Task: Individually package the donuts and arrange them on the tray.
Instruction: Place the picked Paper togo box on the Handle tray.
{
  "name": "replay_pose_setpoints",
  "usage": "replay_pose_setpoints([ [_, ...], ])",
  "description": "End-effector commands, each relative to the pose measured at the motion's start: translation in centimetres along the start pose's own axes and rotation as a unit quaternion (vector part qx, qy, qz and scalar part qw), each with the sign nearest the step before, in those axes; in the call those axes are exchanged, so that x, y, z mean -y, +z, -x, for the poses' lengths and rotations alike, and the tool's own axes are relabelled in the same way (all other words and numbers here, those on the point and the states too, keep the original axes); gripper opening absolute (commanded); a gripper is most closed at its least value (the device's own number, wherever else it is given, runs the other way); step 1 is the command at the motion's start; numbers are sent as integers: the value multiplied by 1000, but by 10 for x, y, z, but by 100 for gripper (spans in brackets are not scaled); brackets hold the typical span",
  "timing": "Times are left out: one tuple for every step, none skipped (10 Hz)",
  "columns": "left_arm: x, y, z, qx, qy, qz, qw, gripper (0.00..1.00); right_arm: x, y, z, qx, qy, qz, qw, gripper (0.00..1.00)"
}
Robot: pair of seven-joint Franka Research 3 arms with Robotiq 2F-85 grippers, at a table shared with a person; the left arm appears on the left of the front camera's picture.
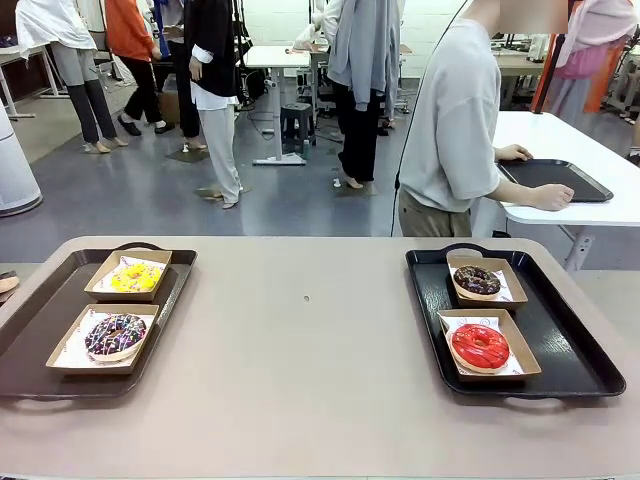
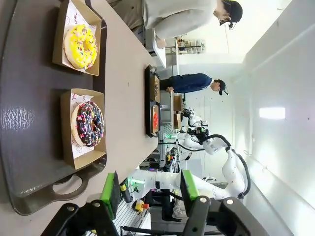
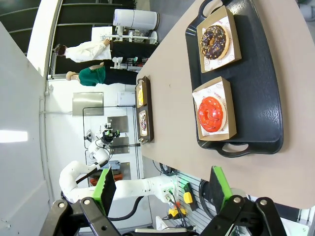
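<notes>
Each of the donuts lies in its own open cardboard box. On the brown left tray [image 1: 40,330] sit the yellow-iced donut [image 1: 135,276] [image 2: 81,45] and the dark donut with coloured sprinkles [image 1: 115,335] [image 2: 88,123]. The black right tray [image 1: 560,340] holds the chocolate donut [image 1: 477,281] [image 3: 215,42] and the glossy red donut [image 1: 480,346] [image 3: 211,114]. My left gripper [image 2: 150,189] hovers open off the left tray's handle end, nothing between its green pads. Beyond the right tray's handle end, my right gripper [image 3: 162,189] is open and empty.
At the far side, a person in a grey top [image 1: 455,120] stands turned away, both hands on another black tray [image 1: 555,178] on a white table. The tan tabletop [image 1: 300,340] between my two trays is bare.
</notes>
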State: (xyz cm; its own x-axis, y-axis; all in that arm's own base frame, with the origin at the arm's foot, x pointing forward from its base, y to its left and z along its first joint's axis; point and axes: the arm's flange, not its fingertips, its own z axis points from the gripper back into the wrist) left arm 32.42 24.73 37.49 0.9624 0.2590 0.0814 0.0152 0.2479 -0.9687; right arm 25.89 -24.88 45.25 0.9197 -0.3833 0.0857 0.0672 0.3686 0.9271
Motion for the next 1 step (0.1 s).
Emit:
replay_pose_setpoints([
  [2,2,2,6,0,-1,1000,66,-1,1,1,3,5,-9,1000,100],
])
